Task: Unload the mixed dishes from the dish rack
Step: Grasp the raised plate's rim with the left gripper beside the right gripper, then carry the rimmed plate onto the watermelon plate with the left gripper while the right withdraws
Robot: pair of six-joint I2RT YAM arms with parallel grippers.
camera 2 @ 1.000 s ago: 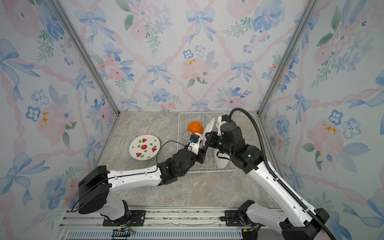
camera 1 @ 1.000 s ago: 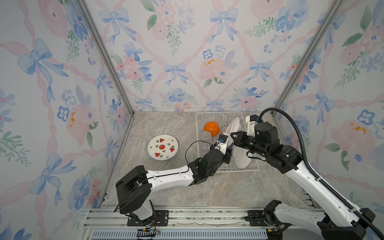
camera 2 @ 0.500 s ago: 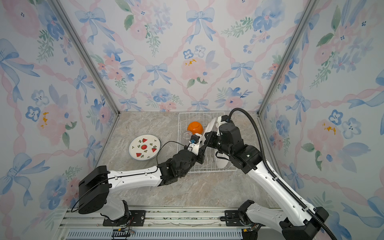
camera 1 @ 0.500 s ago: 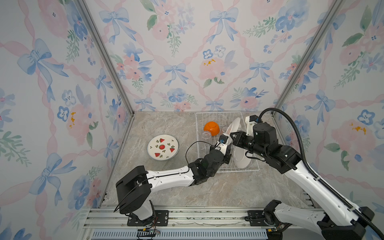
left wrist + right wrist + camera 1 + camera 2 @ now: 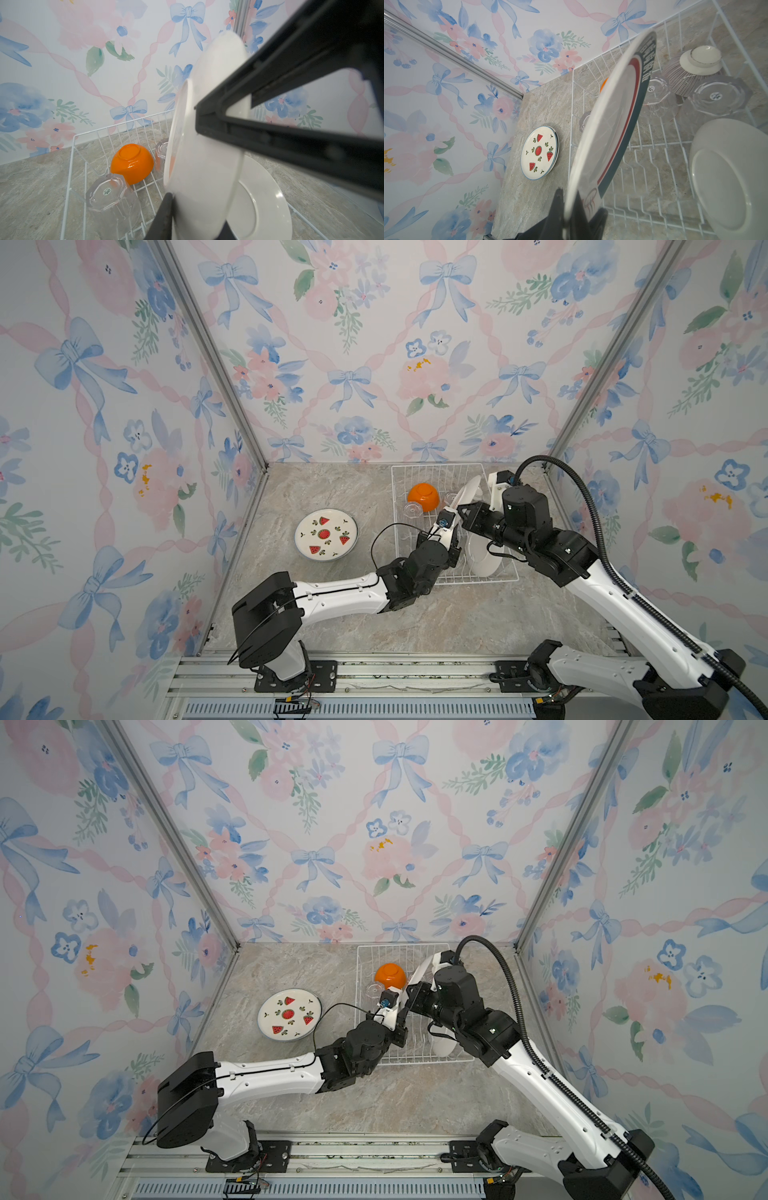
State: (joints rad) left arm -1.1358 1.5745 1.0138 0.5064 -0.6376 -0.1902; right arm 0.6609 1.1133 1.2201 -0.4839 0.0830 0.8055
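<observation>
Grips banded plate (image 5: 612, 124) upright over dish rack (image 5: 397, 506) with right gripper (image 5: 568, 199); straddles its rim with left gripper (image 5: 196, 212), clamped or not, cannot tell. Counts two unloaded: watermelon plate (image 5: 326, 535) stacked on another plate on table (image 5: 332, 614), 9 o'clock of rack. Leaves white plate (image 5: 726, 176), orange bowl (image 5: 423, 495), striped bowl (image 5: 685, 76), tumblers (image 5: 716, 97).

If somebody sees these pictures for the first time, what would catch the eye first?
First, the banded plate held on edge over the dish rack: the right tool clamps its rim and the left tool straddles it too. Next come the orange bowl, upside down in the rack's far part, and the watermelon plate lying flat on another plate on the table left of the rack.
</observation>
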